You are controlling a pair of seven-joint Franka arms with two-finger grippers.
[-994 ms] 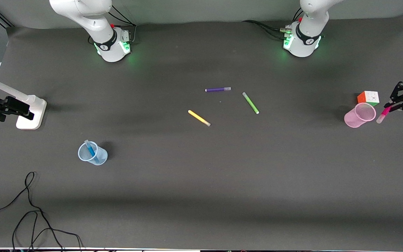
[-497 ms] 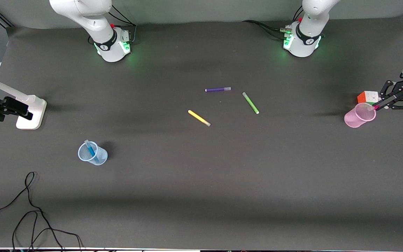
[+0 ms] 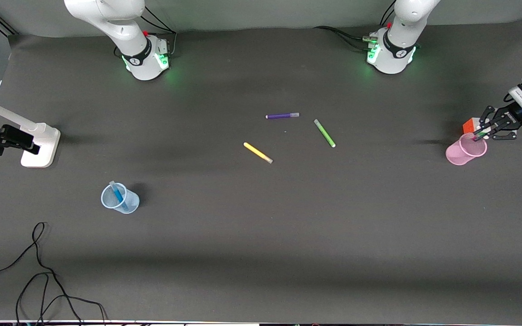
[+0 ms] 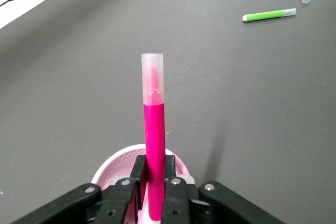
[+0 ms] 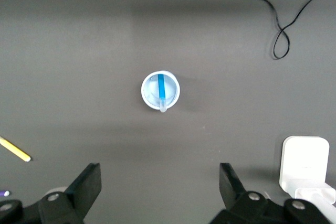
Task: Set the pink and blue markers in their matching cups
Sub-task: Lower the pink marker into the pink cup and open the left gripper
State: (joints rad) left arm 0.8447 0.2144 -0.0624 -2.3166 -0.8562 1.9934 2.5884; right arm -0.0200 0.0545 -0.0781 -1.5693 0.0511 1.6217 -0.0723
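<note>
My left gripper [image 3: 482, 131] clamps the pink marker [image 4: 154, 145] over the pink cup [image 3: 465, 151], its long axis pointing down into the mouth, while my right gripper [image 5: 160, 182] waits spread above the blue marker [image 5: 161, 88] in its blue cup [image 5: 173, 90].

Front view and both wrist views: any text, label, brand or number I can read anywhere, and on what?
No readable text in any view.
Black collar bands on both arm bases: a small white mark on each, too small to read.
Pink marker, shut in the left gripper over the pink cup: no print visible.
Blue marker, blue cup, puzzle cube, white stand: no lettering.
</note>
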